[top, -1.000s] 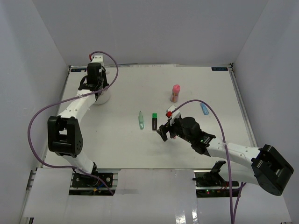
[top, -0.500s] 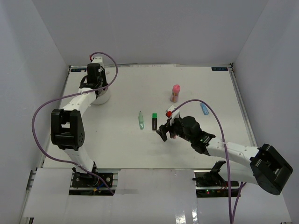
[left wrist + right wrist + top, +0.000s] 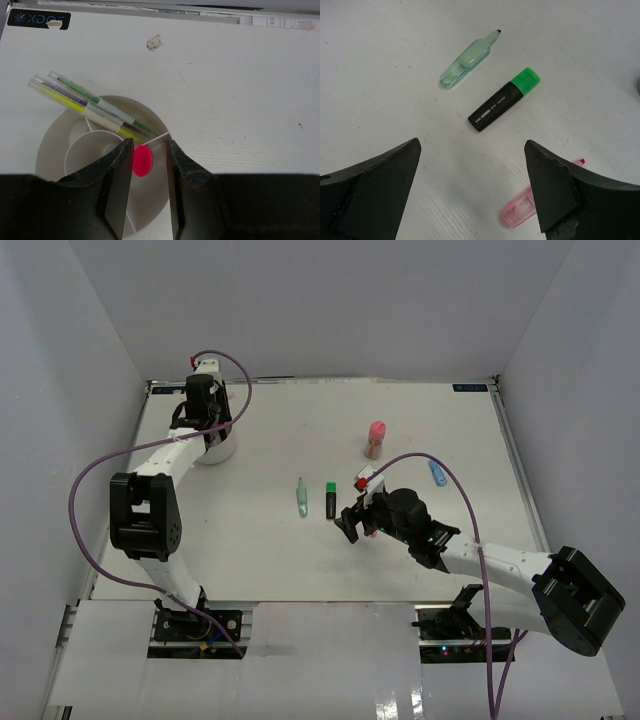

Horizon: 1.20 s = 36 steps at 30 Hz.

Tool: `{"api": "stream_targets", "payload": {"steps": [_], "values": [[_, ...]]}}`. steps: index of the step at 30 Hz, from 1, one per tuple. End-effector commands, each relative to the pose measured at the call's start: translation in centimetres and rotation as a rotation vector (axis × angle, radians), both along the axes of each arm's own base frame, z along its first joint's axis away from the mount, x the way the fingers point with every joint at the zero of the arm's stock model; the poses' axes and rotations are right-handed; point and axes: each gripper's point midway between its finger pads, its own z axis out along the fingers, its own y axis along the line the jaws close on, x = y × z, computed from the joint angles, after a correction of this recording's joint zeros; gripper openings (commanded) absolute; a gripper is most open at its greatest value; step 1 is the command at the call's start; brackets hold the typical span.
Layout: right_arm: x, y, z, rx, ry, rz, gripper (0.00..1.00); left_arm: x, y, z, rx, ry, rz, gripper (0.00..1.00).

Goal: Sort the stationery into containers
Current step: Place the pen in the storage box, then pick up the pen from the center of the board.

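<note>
Hovering agape, right end effector (image 3: 472,145) frames green-capped marker (image 3: 503,106) (pale marker (image 3: 467,65) apart).

Pens (image 3: 87,103) lean in the cup (image 3: 46,150), seemingly one compartment.

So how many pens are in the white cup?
3: green pen, dark pen and yellow pen, side by side, leaning over the cup's rim. The left gripper may hide more.

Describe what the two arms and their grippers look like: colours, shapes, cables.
Both are built alike. The left arm and right arm have slim white links joined by bulky black joint housings, and a loose purple cable trails along each. The left gripper has matte black, gently curved fingers. The right gripper shows broad, black, wedge-shaped ones.
</note>
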Motion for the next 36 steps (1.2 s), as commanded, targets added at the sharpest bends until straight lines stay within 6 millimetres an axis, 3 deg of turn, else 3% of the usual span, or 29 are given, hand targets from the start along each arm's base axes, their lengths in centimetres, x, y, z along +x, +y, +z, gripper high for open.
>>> {"api": "stream_targets", "payload": {"steps": [1, 6, 9, 11, 12, 13, 16, 17, 20, 21, 22, 23, 24, 25, 26, 27, 28, 30, 31, 32, 36], "values": [[0.5, 0.5, 1.3, 0.039, -0.037, 0.004, 0.91, 0.5, 0.3, 1.1, -0.009, -0.029, 0.002, 0.44], [1.0, 0.1, 1.2, 0.035, -0.022, -0.039, 0.91, 0.2, -0.4, 3.6, -0.048, -0.064, -0.017, 0.48], [1.8, -0.5, 0.4, -0.006, 0.030, -0.117, 0.91, -0.7, -0.5, 6.8, -0.090, -0.106, -0.002, 0.63], [2.3, -0.6, -0.3, -0.027, 0.070, -0.160, 0.92, -1.9, -0.6, 9.6, -0.124, -0.138, 0.004, 0.67], [2.6, -0.7, -0.1, -0.031, 0.085, -0.185, 0.93, -2.6, -0.7, 10.1, -0.141, -0.135, 0.004, 0.75], [2.7, -0.6, -0.5, -0.030, 0.114, -0.204, 0.93, -3.6, -0.8, 12.1, -0.158, -0.169, -0.001, 0.79], [3.2, -0.2, -0.8, -0.025, 0.161, -0.243, 0.95, -6.1, -1.5, 13.5, -0.207, -0.162, -0.023, 0.91], [3.4, -0.2, -0.9, -0.031, 0.171, -0.259, 0.96, -7.5, -1.7, 15.1, -0.220, -0.188, -0.037, 0.93], [4.3, -0.1, -1.7, -0.065, 0.204, -0.314, 0.98, -10.6, -2.3, 14.1, -0.256, -0.140, -0.065, 0.98], [4.7, -0.2, -2.6, -0.093, 0.217, -0.338, 0.98, -12.5, -2.4, 15.3, -0.271, -0.173, -0.078, 0.98], [5.0, 0.1, -2.5, -0.101, 0.227, -0.348, 0.98, -13.6, -2.4, 13.2, -0.275, -0.135, -0.077, 0.98], [5.3, 0.1, -2.7, -0.112, 0.235, -0.365, 0.99, -15.4, -2.3, 14.2, -0.279, -0.174, -0.082, 0.98], [5.5, 0.2, -3.9, -0.146, 0.256, -0.375, 0.99, -16.2, -2.2, 13.6, -0.279, -0.172, -0.082, 0.98], [5.8, 0.3, -4.2, -0.161, 0.264, -0.386, 1.00, -17.2, -2.2, 11.1, -0.279, -0.133, -0.077, 0.98], [6.2, 0.7, -3.9, -0.175, 0.269, -0.399, 1.00, -17.9, -1.8, 10.3, -0.274, -0.129, -0.059, 0.98], [6.5, 0.6, -5.0, -0.202, 0.287, -0.421, 1.00, -19.1, -1.6, 10.6, -0.276, -0.160, -0.057, 0.98], [6.7, 0.7, -5.3, -0.212, 0.292, -0.429, 1.00, -19.8, -1.6, 8.4, -0.272, -0.121, -0.054, 0.98], [7.3, 1.3, -5.5, -0.217, 0.300, -0.448, 0.94, -20.8, -1.5, 7.4, -0.277, -0.115, -0.057, 0.98], [7.4, 1.4, -6.5, -0.240, 0.317, -0.454, 0.93, -21.5, -1.6, 7.7, -0.282, -0.142, -0.066, 0.98], [7.5, 1.6, -6.7, -0.245, 0.320, -0.457, 0.90, -22.0, -1.6, 5.9, -0.287, -0.117, -0.061, 0.98], [8.1, 2.5, -7.7, -0.269, 0.326, -0.477, 0.81, -22.6, -3.1, 6.1, -0.336, -0.137, -0.136, 0.98]]}}
